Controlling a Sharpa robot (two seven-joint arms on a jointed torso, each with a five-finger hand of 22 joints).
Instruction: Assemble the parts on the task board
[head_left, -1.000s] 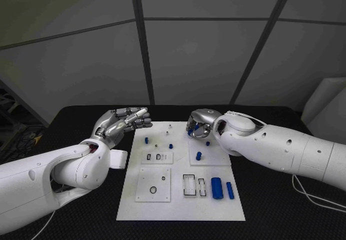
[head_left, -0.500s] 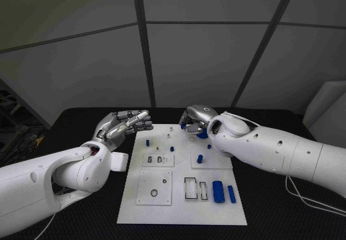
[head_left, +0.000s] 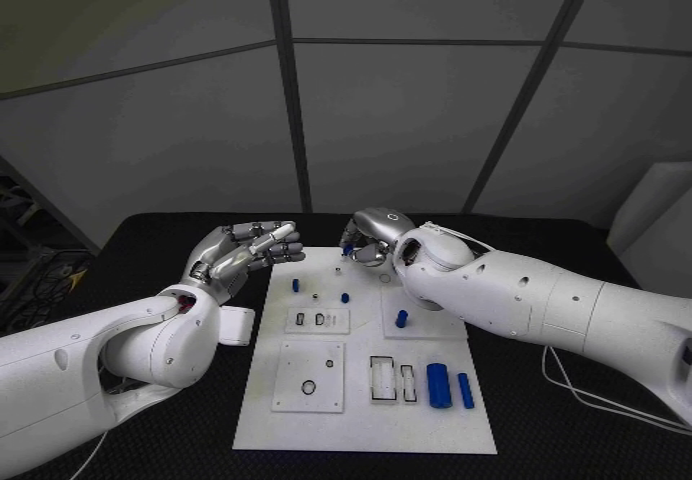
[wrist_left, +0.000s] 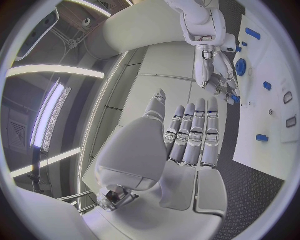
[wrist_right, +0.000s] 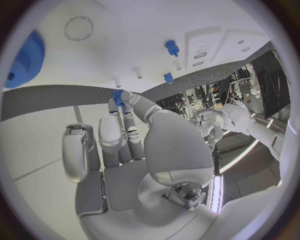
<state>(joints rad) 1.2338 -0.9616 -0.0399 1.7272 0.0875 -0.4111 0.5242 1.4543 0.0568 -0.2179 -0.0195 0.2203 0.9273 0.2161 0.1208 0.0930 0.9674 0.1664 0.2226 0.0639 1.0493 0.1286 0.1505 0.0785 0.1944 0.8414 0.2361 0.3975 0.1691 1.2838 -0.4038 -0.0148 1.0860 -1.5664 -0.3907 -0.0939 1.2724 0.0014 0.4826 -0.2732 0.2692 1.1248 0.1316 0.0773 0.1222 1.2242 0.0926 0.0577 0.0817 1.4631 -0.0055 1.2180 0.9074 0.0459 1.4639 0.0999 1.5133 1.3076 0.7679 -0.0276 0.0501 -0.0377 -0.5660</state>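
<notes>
the task board lies at the frame's lower centre. the right hand hangs over the board's top edge, pinching a small blue part at its fingertips. the left hand hovers at centre left, just off the board's upper left corner, fingers together and holding nothing. two blue cylinders lie side by side at the board's lower right.

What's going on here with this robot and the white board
The robot is assembling small blue parts on the white task board. Its right hand pinches a small blue part over the board's far edge. The left hand hovers beside the board's far left corner, holding nothing. Two blue cylinders lie on the near right.
</notes>
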